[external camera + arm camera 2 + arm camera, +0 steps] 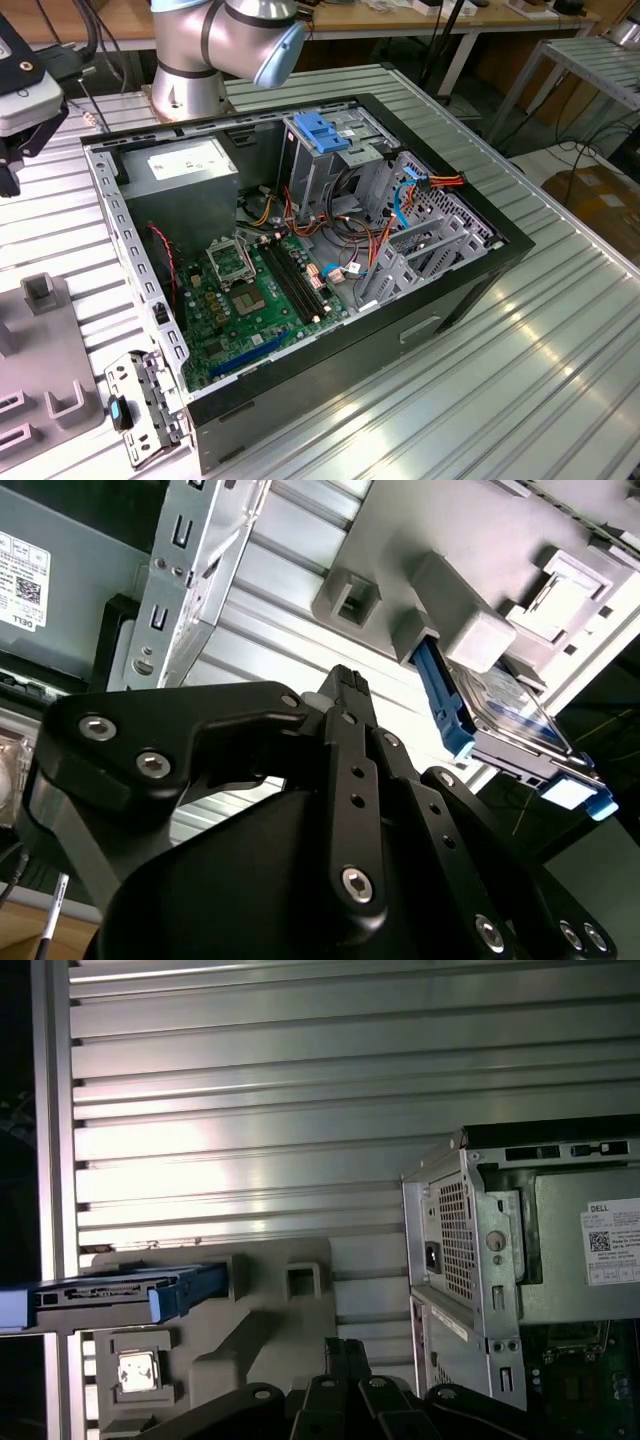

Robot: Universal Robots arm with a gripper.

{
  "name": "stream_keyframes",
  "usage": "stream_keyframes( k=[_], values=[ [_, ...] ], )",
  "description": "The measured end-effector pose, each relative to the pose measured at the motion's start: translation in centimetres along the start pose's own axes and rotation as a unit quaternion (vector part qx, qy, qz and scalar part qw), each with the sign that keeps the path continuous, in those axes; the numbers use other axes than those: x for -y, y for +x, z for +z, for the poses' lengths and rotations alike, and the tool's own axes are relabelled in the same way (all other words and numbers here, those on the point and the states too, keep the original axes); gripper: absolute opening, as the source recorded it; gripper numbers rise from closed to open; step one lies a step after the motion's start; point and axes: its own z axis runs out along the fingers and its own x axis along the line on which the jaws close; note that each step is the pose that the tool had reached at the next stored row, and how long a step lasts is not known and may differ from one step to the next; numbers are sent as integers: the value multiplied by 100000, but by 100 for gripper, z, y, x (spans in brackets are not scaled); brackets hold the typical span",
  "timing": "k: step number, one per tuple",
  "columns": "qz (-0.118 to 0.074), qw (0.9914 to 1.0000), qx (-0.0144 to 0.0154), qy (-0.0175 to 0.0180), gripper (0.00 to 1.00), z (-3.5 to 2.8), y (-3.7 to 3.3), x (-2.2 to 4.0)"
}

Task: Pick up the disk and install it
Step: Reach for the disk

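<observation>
Exterior view: computer case lying open on the ribbed tabletop, probably so its drive cage can be reached from above; grey fixture at the exterior view's left. Second wrist view: gripper, jaws closed together and empty, apart from the disk, which sits slotted in the fixture with blue rails exposed, seemingly for grasping. First wrist view: disk edge-on in the fixture, near the case.

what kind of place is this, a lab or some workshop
Probably a robotics lab or test bench: an open computer case lies on a ribbed metal table, a robot arm is mounted beside it, and the disk sits in a grey holder.
</observation>
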Motion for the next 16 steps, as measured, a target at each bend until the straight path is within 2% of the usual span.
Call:
stream_keyframes(
  k=[4, 6, 12, 14, 15, 16],
  values=[
    [7, 100000, -7, -138, 11, 3, 107, -9],
    [13, 100000, -11, -249, 11, 7, 219, -7],
    [9, 100000, -18, -261, 11, 27, 540, 9],
    [12, 100000, -21, -260, 11, 37, 696, 15],
    [13, 100000, -31, -258, 11, 41, 752, 15],
    [13, 100000, -23, -264, 11, 43, 766, 14]
  ],
)
